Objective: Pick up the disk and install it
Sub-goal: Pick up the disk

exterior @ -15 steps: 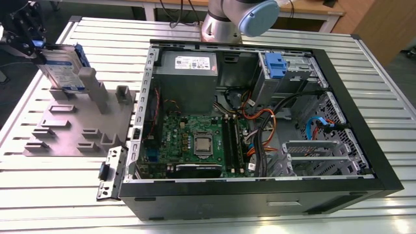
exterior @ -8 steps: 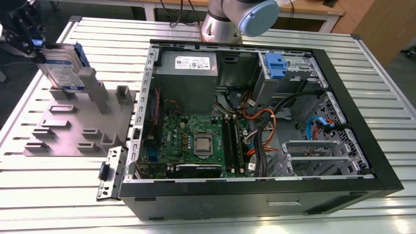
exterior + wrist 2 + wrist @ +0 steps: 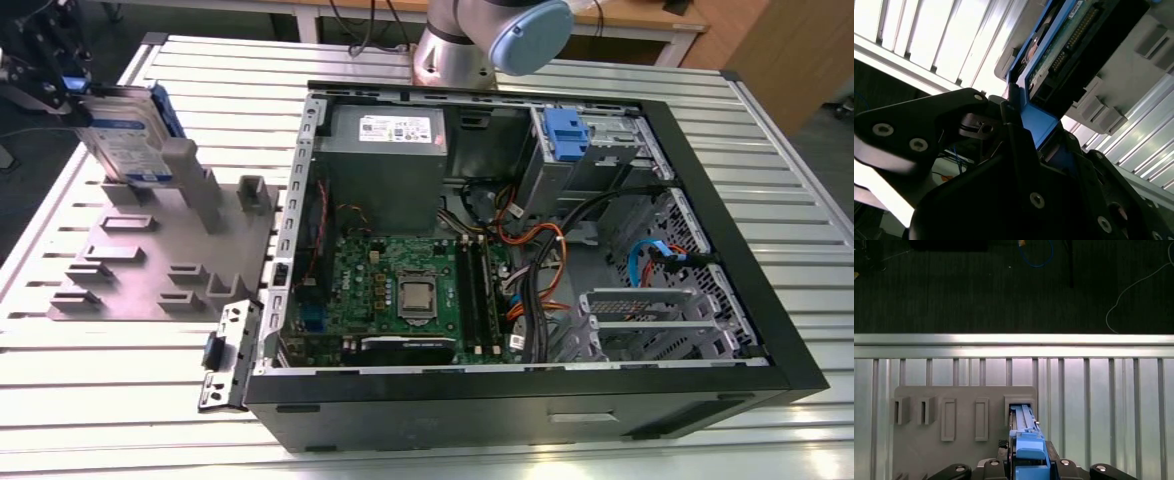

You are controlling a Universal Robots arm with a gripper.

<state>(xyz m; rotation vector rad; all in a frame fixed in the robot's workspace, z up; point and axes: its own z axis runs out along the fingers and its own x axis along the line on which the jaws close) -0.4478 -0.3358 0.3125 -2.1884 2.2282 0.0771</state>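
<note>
The disk [image 3: 130, 140], silver-grey with a white label, a blue band and a blue carrier frame, stands on edge at the far end of the grey holder plate [image 3: 147, 255], on the exterior view's left. My black gripper [image 3: 80, 95] is shut on its upper edge. In the second wrist view the gripper [image 3: 1015, 111] clamps the blue frame of the disk [image 3: 1064, 45], whose green circuit board side shows. In the first wrist view the disk's blue edge [image 3: 1029, 450] runs from the gripper [image 3: 1026, 462] into a slot of the holder plate [image 3: 964, 450].
An open computer case [image 3: 747, 290] lies on the slatted metal table [image 3: 107, 390], with a grey power supply box [image 3: 384, 135], a motherboard [image 3: 400, 290], cables and a blue bracket [image 3: 567, 135] in its drive bay. The arm's base [image 3: 461, 45] stands behind the case.
</note>
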